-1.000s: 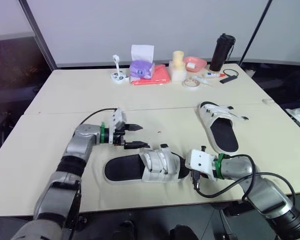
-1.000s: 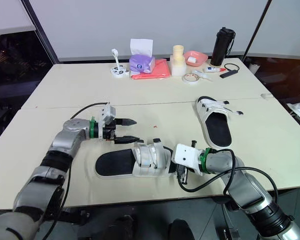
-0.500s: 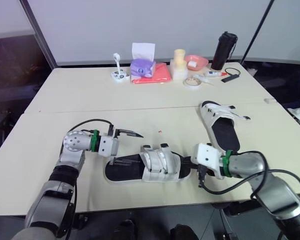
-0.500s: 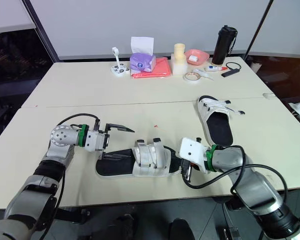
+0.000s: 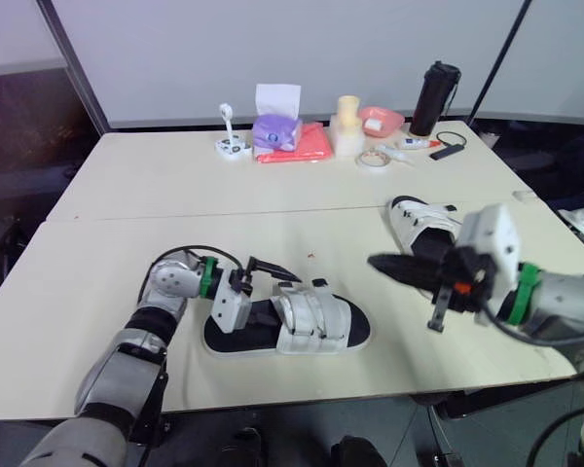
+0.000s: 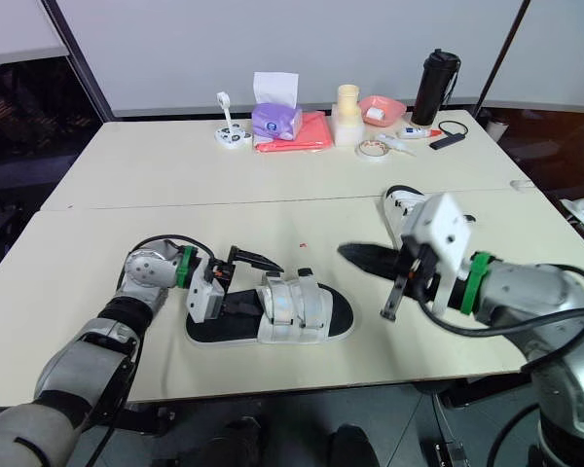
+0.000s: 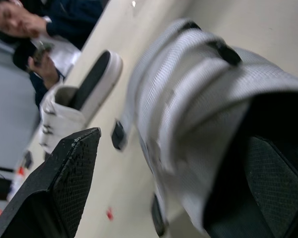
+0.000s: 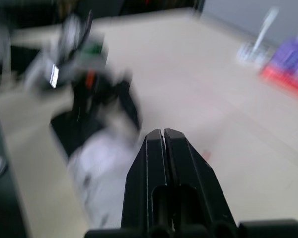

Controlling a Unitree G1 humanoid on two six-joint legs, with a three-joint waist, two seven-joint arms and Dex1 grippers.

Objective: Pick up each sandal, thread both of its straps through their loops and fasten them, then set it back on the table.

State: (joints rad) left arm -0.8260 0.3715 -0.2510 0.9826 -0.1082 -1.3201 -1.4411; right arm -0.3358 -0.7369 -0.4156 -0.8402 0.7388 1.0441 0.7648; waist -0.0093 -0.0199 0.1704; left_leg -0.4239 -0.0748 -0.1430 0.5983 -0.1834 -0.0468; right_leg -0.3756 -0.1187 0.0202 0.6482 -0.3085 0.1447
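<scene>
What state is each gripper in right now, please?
Left gripper: jaws open at the heel end of the near sandal.
Right gripper: jaws shut, holding nothing.

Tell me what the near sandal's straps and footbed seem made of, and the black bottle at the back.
Straps: white woven fabric, matte; a fine weave shows up close.
Footbed: black and dull, probably foam or rubber; the look leaves it open.
Bottle: black with a slight sheen, plastic or coated metal.
</scene>
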